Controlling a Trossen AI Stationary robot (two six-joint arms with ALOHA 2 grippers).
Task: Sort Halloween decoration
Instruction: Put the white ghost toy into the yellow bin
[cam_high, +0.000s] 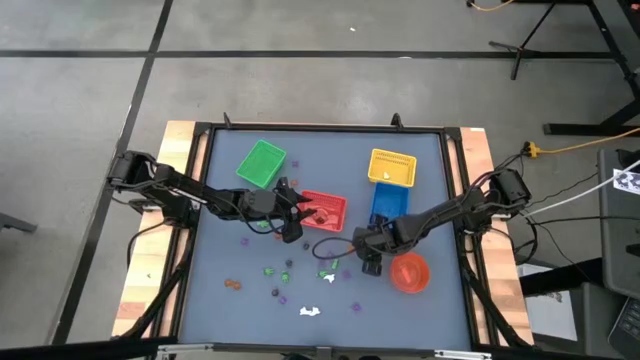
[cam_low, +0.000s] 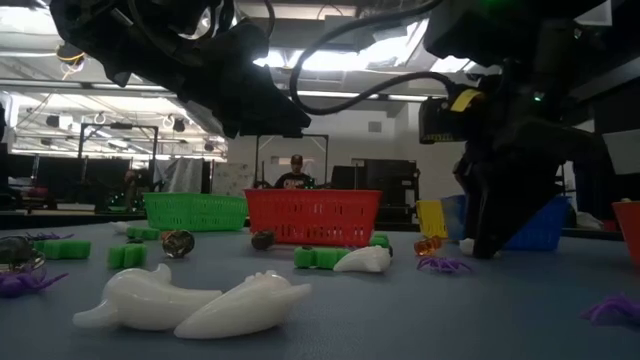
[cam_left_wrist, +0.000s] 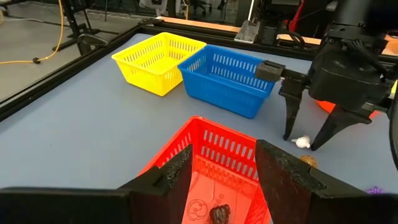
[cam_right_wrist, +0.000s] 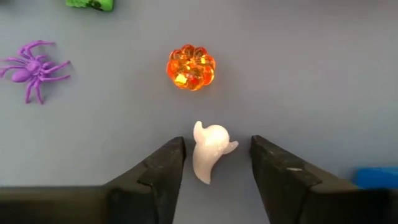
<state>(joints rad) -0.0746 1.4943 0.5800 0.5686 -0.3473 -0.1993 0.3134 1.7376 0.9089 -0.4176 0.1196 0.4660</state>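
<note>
My right gripper (cam_right_wrist: 216, 147) is open and low over the table, pointing down. Its fingers stand on either side of a small white ghost trinket (cam_right_wrist: 209, 152) that lies on the blue mat, and a gap shows on each side. An orange pumpkin trinket (cam_right_wrist: 191, 66) and a purple spider (cam_right_wrist: 31, 67) lie just beyond it. My left gripper (cam_left_wrist: 225, 155) is open above the left edge of the red basket (cam_left_wrist: 214, 149). A dark trinket (cam_left_wrist: 219, 213) lies on that basket's floor. More trinkets (cam_high: 282, 275) are scattered over the near part of the table.
Green basket (cam_high: 262, 163), yellow basket (cam_high: 392, 167) and blue basket (cam_high: 388, 203) stand on the far half of the table. The round red bowl (cam_high: 409, 272) sits close by my right gripper (cam_high: 370, 262). Two white ghosts (cam_low: 190, 300) lie near the table's near edge. A person (cam_low: 294, 172) stands in the room behind.
</note>
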